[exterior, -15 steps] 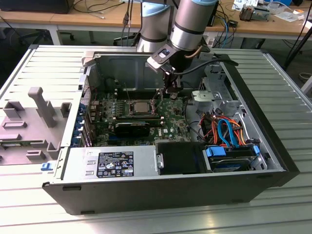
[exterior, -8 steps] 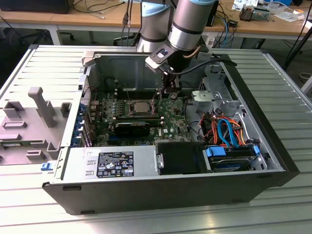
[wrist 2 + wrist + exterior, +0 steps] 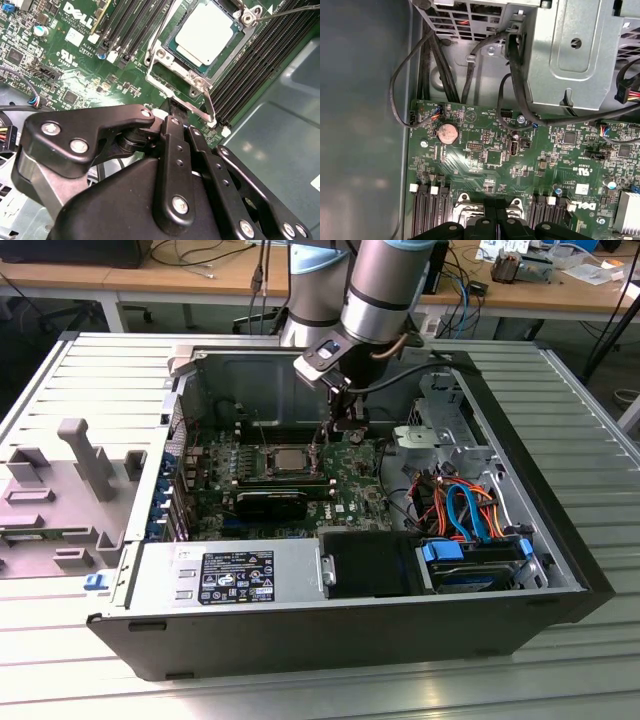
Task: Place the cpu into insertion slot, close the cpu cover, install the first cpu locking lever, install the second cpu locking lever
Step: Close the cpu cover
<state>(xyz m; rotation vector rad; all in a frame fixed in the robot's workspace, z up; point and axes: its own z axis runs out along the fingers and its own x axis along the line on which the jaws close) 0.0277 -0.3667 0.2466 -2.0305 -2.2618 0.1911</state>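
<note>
In the exterior view the arm descends into the open computer case [image 3: 560,570], and the gripper [image 3: 345,430] hangs over the green motherboard [image 3: 350,490] at about 2 o'clock from the insertion slot [image 3: 268,462], just beside it. In both wrist views the black fingers [image 3: 490,212] appear pressed together, with nothing visible between them. In the second wrist view the cpu [image 3: 205,32] lies flat in the slot, silver-grey top upward. The cpu cover [image 3: 165,57] is down around it, framing the chip through its window. The gripper [image 3: 172,107] has its tip against the socket edge. Just beside the tip, a thin wire locking lever [image 3: 206,100] runs from the cover's corner to an end near the black memory slots [image 3: 260,65]. A second wire lever [image 3: 285,11] leaves the far corner. Whether either lever is latched cannot be told.
</note>
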